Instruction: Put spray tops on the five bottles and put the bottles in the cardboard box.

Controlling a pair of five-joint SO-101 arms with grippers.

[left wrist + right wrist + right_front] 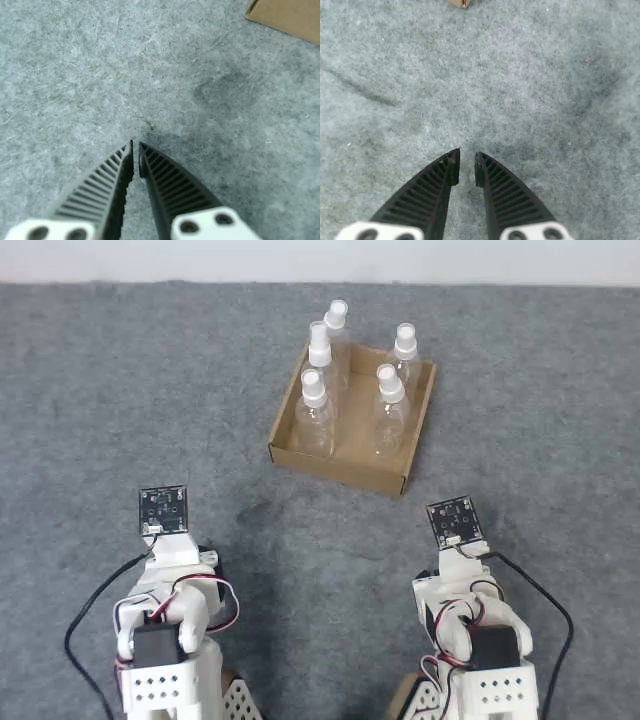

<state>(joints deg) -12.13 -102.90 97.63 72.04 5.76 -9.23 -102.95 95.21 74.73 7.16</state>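
Right now my left end effector (136, 147) is closed, its ribbed tips all but touching with nothing between them, low over the grey felt counter (75, 75). My right end effector (466, 159) is drawn down to a thin slit, also empty, over the same felt. From above, the left arm (165, 610) and right arm (470, 625) sit folded at the near edge, well apart from the work.

Out beyond them stands the cardboard box (335, 465); each wrist view catches just a corner of it, cut off at the frame edge. Five bottles (388, 425) stand upright, each with a white spray top (313, 387) on. Four are plainly inside the box. The rearmost bottle (338, 350) sits at the far wall, and I cannot tell whether it is inside or just behind.
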